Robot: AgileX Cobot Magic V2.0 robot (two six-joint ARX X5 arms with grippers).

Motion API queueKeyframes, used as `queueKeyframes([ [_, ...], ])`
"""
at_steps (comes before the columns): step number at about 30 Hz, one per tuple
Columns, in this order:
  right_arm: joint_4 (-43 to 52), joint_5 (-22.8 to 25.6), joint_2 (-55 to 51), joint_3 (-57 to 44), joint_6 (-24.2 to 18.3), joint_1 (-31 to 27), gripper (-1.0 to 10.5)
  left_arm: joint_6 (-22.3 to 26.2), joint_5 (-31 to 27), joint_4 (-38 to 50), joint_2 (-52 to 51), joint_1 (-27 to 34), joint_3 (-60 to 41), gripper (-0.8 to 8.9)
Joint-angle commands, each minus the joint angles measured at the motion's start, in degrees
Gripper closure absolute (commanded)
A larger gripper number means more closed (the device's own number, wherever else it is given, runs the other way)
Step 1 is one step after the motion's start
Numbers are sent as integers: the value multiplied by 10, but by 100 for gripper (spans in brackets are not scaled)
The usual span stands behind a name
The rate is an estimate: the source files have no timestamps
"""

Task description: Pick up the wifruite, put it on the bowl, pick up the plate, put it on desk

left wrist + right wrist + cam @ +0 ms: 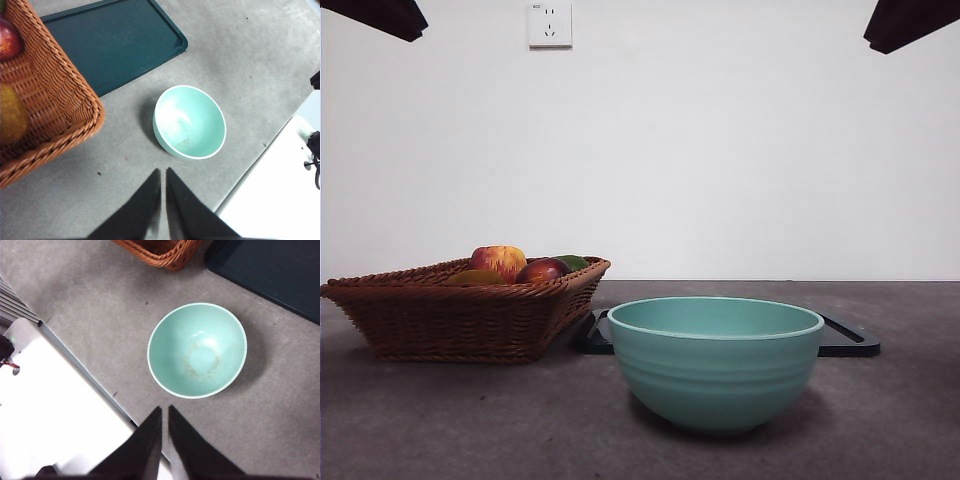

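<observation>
The mint-green bowl (716, 360) stood empty on the desk (470, 420), in front of the black tray (850, 340) and beside the wicker basket (460, 315) of fruit (500, 261). The left gripper (163, 172) and right gripper (164, 410) each hung above the desk, jaws pressed almost together, holding nothing, well apart from the bowl.

1. The right gripper (164, 412) hangs above the desk (90, 315), its jaws nearly together and holding nothing.
2. The bowl (197, 350) stands upright and empty, with faint brown specks inside.
3. A basket (162, 251) corner and a dark tray (270, 270) lie beyond it, apart.
</observation>
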Motion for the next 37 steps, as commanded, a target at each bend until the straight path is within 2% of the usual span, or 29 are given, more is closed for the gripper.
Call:
queueKeyframes([
  [1,12,0,5,9,-5,6,937,5,5,6,3,-3,8,806],
  [22,21,0,5,9,-6,6,937,5,5,7,3,-3,8,806],
  [25,21,0,5,9,-6,6,937,21,-1,19,-2,-1,8,806],
  [30,21,0,5,9,-6,6,937,38,-92,170,-61,48,2,806],
  [35,21,0,5,9,-6,6,937,68,-107,328,-147,127,-48,806],
  [37,21,0,5,9,-6,6,937,76,-142,381,-193,162,-87,806],
])
